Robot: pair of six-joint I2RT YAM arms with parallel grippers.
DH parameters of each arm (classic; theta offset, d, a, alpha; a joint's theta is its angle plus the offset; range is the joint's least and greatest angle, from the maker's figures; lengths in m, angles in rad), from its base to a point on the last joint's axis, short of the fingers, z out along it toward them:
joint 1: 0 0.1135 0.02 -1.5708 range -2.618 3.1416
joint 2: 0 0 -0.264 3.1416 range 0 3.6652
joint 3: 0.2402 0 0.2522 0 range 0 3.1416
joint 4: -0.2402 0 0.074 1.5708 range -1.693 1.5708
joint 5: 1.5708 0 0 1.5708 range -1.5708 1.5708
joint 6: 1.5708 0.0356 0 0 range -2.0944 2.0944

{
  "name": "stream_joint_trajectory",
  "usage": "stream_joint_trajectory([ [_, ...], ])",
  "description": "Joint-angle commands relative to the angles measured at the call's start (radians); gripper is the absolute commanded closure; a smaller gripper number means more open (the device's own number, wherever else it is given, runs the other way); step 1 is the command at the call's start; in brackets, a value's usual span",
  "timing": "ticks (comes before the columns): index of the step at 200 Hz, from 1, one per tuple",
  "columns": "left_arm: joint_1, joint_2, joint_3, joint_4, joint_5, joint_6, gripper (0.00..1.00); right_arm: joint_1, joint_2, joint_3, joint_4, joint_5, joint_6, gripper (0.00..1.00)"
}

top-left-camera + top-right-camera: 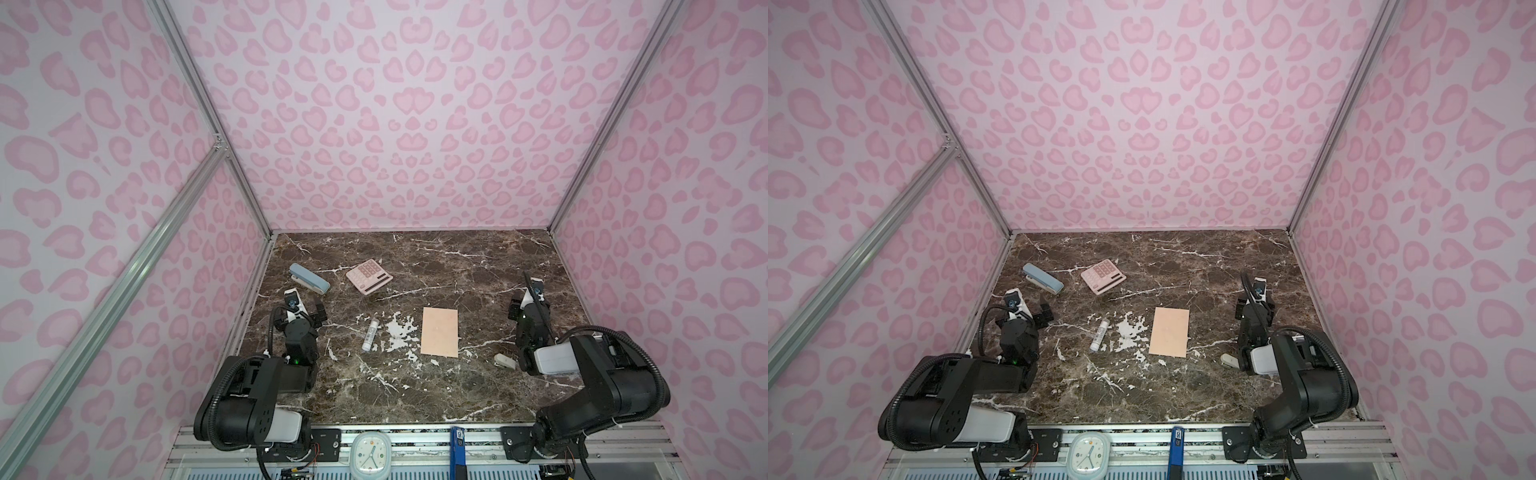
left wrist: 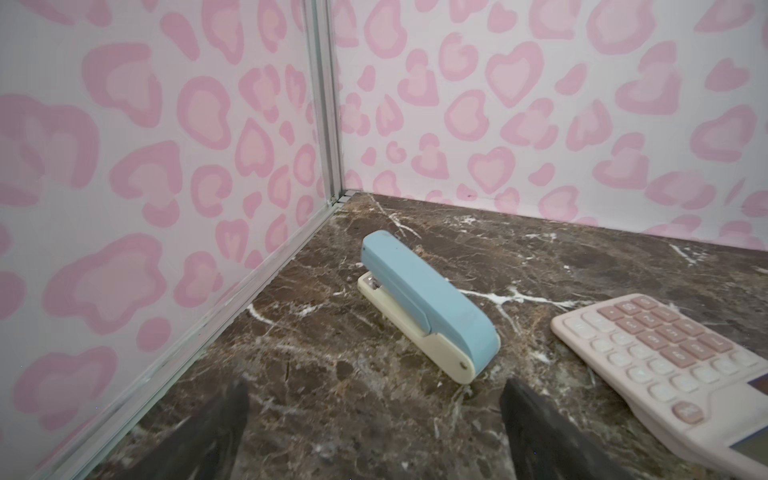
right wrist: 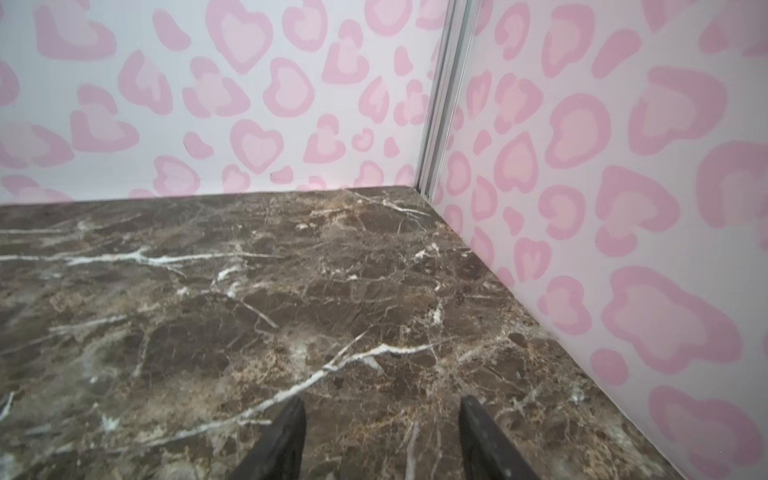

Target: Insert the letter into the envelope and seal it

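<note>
One dark brown marble tabletop with white veins fills the booth floor, and everything lies flat on it. Two black arms sit pulled back to either side, likely to leave the middle free. The left gripper hangs low over the marble with its jaws spread wide and nothing between them. The right gripper has its jaws about half apart, also empty, facing a bare corner.

Between the arms, nearer the right one, lies the flat peach-tan rectangular paper envelope. Its long axis runs from the front rail toward the back wall, leaning only slightly. No triangular flap shows, so I cannot tell which end opens or which face is up. The letter is nowhere in sight from where I stand; it may be inside, but I cannot say.

Further back sit a pink square calculator and a pale blue and cream stapler, well clear. A small white glue stick lies left of the envelope, handy for sealing, I guess. A little cream-white object rests by the right arm.
</note>
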Motion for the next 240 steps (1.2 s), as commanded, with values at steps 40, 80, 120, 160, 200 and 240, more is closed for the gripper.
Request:
stream_joint_trajectory([
  [40,0.031,0.035,0.097,-0.115,0.065,-0.007,0.01,-0.026,-0.028,0.055,-0.132,-0.047,0.034,0.00],
  [80,0.069,0.028,0.123,-0.186,0.119,-0.041,0.03,-0.033,-0.029,0.056,-0.135,-0.056,0.037,0.00],
  [120,0.072,0.027,0.123,-0.184,0.122,-0.041,0.03,-0.033,-0.029,0.054,-0.133,-0.056,0.037,0.00],
  [160,0.072,0.026,0.119,-0.177,0.122,-0.040,0.03,-0.034,-0.028,0.056,-0.135,-0.061,0.038,0.00],
  [200,0.072,0.027,0.119,-0.178,0.122,-0.040,0.03,-0.037,-0.028,0.057,-0.140,-0.066,0.040,0.00],
  [240,0.072,0.026,0.120,-0.178,0.122,-0.040,0.03,-0.039,-0.029,0.057,-0.140,-0.066,0.039,0.00],
])
